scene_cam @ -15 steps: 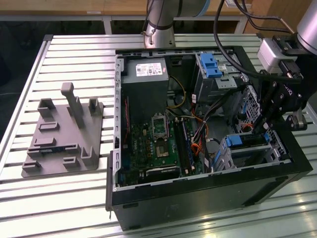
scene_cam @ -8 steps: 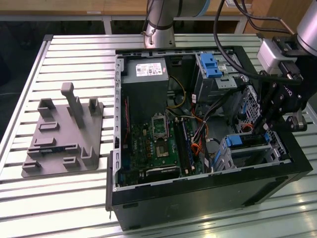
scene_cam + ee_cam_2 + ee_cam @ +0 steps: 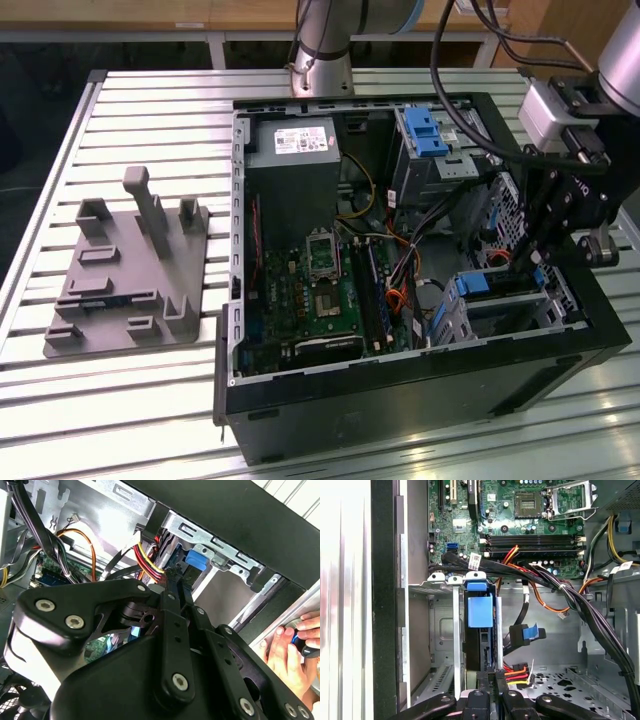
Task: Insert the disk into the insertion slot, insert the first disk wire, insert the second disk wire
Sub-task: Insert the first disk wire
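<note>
The gripper (image 3: 492,679) is seen with its fingers drawn narrow, almost together, at the near end of the disk (image 3: 479,647). Whether that end is pinched or merely touched cannot be made out. The disk is stood on edge inside the slot (image 3: 445,630), with the blue of its carrier (image 3: 480,611) showing between the cage walls, so it is judged to be mostly or wholly in. In the exterior view the slot (image 3: 505,310) is placed at the near corner of the case (image 3: 400,420), on the exterior view's right, and the gripper (image 3: 523,268) is reached down into it.

The step in hand is taken to be the plugging of the red-and-yellow wire into the disk. It would be done well by a push kept straight into the disk's socket, without twist, until the plug is felt to catch.

Just beside the slot a blue-ended wire (image 3: 525,634) is hung loose, and a red-and-yellow bundle (image 3: 516,672) lies near the fingers. Both should be kept from being trapped. Beyond them the motherboard (image 3: 520,510) is seen. A person's hand (image 3: 292,652) is seen outside the case wall and should be minded.
</note>
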Robot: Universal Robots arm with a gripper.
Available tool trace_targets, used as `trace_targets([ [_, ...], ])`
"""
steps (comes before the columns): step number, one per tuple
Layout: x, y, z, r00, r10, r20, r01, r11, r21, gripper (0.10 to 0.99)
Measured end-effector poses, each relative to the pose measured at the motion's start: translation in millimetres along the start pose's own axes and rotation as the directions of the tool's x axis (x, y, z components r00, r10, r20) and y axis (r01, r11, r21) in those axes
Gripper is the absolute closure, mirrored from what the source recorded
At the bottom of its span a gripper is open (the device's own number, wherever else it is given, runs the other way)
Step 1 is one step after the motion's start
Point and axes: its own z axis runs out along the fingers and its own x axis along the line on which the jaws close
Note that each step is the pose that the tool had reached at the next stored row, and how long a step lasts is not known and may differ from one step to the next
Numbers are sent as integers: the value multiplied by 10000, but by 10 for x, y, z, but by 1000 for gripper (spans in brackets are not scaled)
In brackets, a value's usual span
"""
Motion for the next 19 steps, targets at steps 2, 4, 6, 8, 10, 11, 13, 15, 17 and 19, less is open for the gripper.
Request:
trace_targets([
  [2, 1, 0, 5, 10000, 0, 0, 0, 10000, 0, 922],
  [4, 2, 0, 9, 10000, 0, 1, 0, 10000, 0, 922],
  [6, 3, 0, 13, 10000, 0, 0, 0, 10000, 0, 922],
  [8, 4, 0, 16, 10000, 0, 0, 0, 10000, 0, 922],
  [10, 5, -1, 20, 10000, 0, 0, 0, 10000, 0, 922],
  [11, 6, -1, 22, 10000, 0, 0, 0, 10000, 0, 922],
  [13, 6, -1, 26, 10000, 0, 0, 0, 10000, 0, 922],
  [15, 6, 0, 30, 10000, 0, 0, 0, 10000, 0, 922],
  [17, 6, -1, 34, 10000, 0, 0, 0, 10000, 0, 922],
  [19, 7, -1, 39, 10000, 0, 0, 0, 10000, 0, 922],
])
